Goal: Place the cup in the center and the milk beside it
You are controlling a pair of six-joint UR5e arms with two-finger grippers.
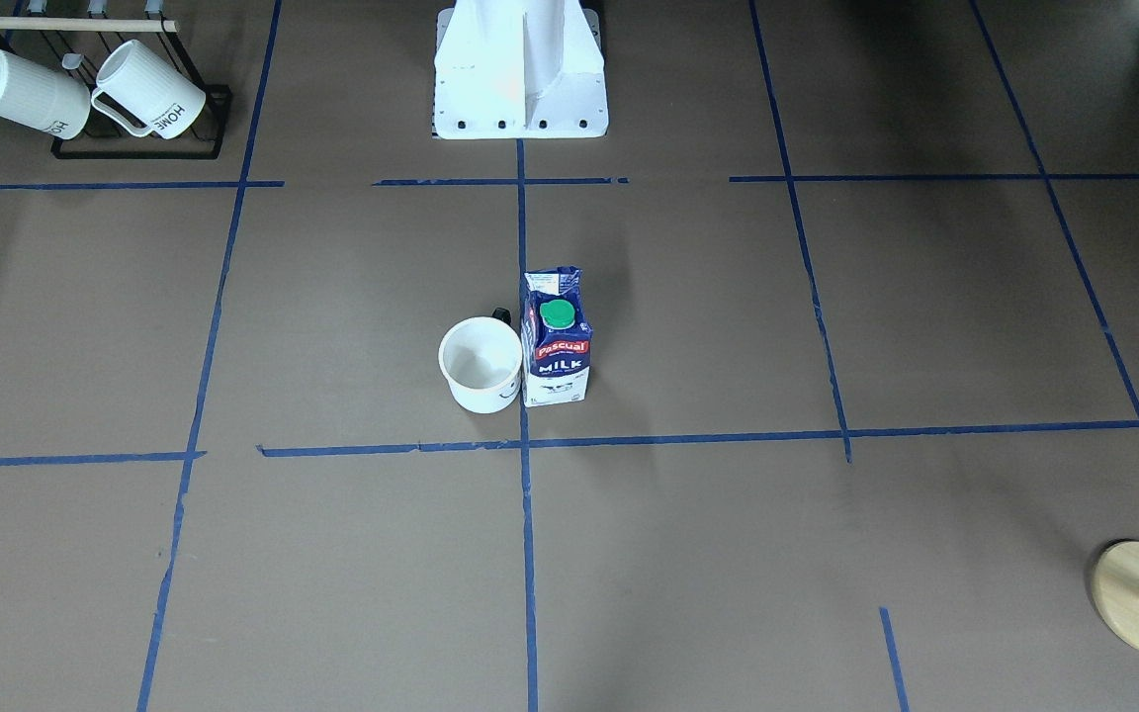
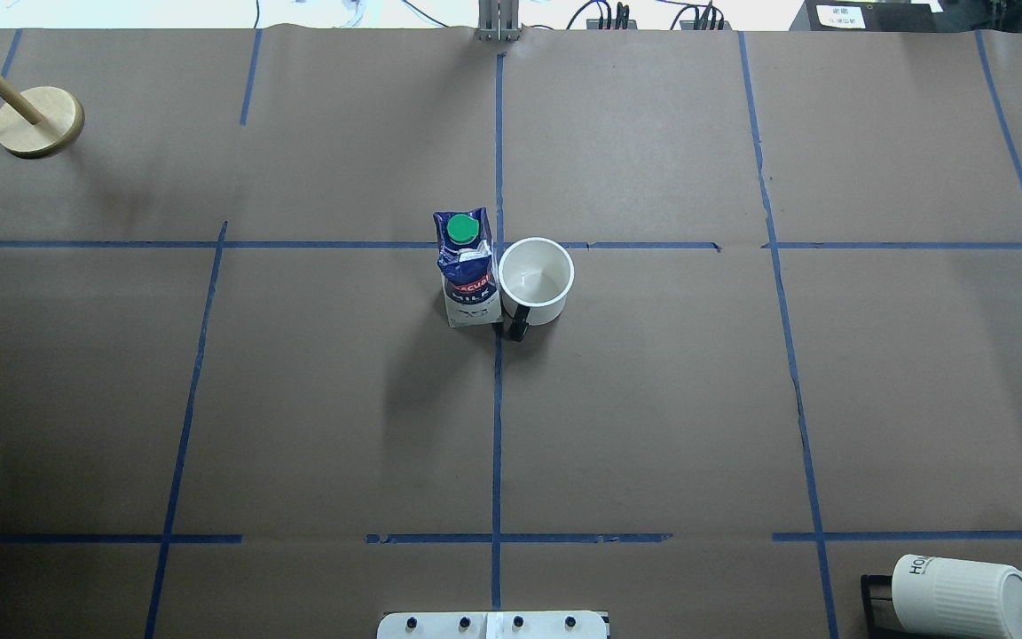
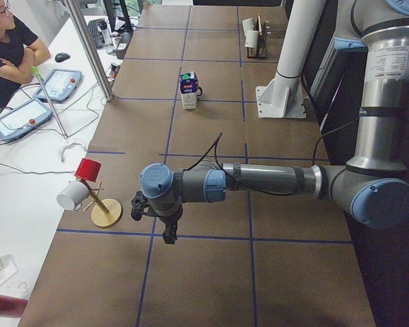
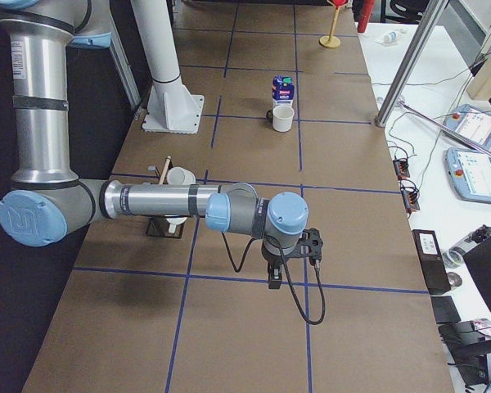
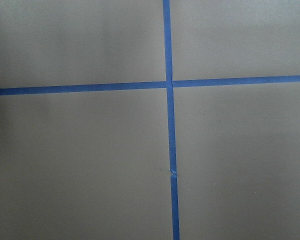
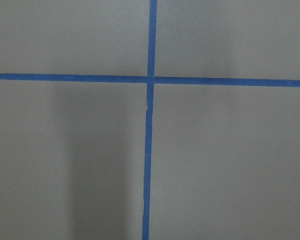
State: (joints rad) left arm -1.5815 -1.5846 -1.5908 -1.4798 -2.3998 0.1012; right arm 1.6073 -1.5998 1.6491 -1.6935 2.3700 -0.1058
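Cup point(image 1: 480, 364) just beside milk point(image 1: 557, 346)

2 high cameras face each other; 2 end cameras look along the table point(image 1: 728, 297); all 4 share milk point(image 1: 557, 341) and cup point(image 1: 480, 364). Wrist cameras look down, close.

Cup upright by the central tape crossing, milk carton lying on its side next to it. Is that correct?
One thing is off: the milk stands upright, with its green cap on top, as the exterior front-facing view shows. The rest holds: the cup is upright by the central tape crossing, with the milk next to it.
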